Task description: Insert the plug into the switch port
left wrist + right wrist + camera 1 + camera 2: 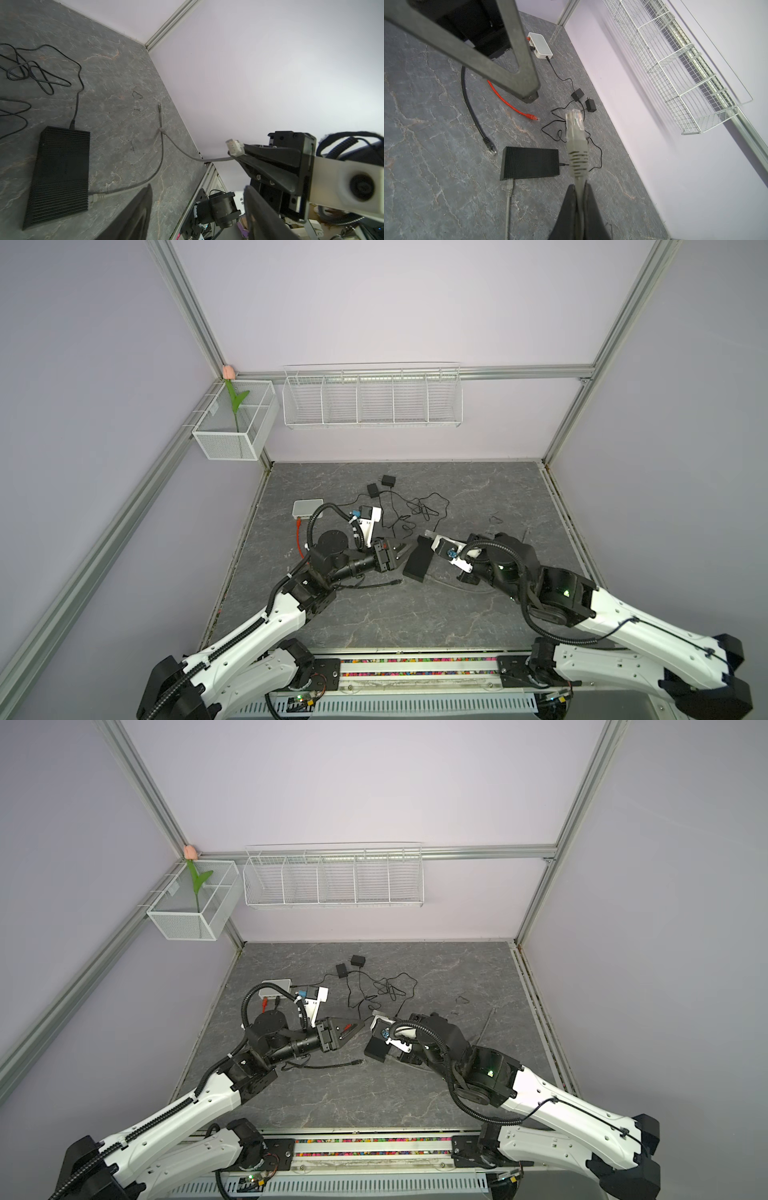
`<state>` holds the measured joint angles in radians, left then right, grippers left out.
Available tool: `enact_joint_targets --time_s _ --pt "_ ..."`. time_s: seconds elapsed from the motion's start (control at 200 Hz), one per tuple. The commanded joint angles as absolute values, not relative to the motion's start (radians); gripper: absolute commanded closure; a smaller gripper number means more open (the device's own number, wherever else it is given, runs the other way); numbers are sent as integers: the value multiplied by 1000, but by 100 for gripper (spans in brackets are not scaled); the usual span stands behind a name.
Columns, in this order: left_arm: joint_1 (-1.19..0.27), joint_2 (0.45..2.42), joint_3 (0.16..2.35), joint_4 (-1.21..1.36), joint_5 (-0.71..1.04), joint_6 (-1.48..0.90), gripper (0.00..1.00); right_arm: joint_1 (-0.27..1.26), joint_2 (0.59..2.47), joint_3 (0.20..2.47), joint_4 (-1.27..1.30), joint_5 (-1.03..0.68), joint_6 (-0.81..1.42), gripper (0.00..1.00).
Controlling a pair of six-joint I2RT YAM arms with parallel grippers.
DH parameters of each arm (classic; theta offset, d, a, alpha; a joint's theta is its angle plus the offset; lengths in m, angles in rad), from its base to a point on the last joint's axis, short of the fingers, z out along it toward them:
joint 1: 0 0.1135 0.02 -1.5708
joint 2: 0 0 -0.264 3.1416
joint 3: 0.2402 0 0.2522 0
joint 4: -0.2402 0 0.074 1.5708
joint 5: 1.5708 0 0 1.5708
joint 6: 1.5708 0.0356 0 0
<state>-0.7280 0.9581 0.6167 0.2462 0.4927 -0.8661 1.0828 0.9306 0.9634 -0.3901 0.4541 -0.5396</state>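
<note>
Showing one held plug point(574, 118), two switches point(529, 164) point(540, 46).

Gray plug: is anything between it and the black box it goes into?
Nothing visible does. The gray plug, pinched in the right jaws, hangs in the air near the black box; the left jaws stand open beside the box, not between them.

Grey network plug point(574, 121) held off the table, black switch point(530, 163) lying close by.
The plug has a clear tip and a ribbed grey boot; the closed right tool point(578, 188) pinches its cable just behind the boot. The switch, a flat box with ribbed sides, rests on the table, and a second grey plug meets its edge near one corner.
</note>
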Motion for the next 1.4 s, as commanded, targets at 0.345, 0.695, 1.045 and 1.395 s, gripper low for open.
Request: enact_joint_targets --time_s 0.345,0.695,1.045,1.395 --pt "-716 1035 601 455 576 -1000 43 1104 956 925 -341 471 -514 93" --pt "-715 1045 614 426 566 -999 52 1108 969 922 -324 471 -506 93" --pt "-715 1071 617 443 560 -1010 56 1113 997 923 -314 462 -501 93" --pt "-715 1099 616 467 555 -1024 66 1117 1022 927 -308 459 -493 93"
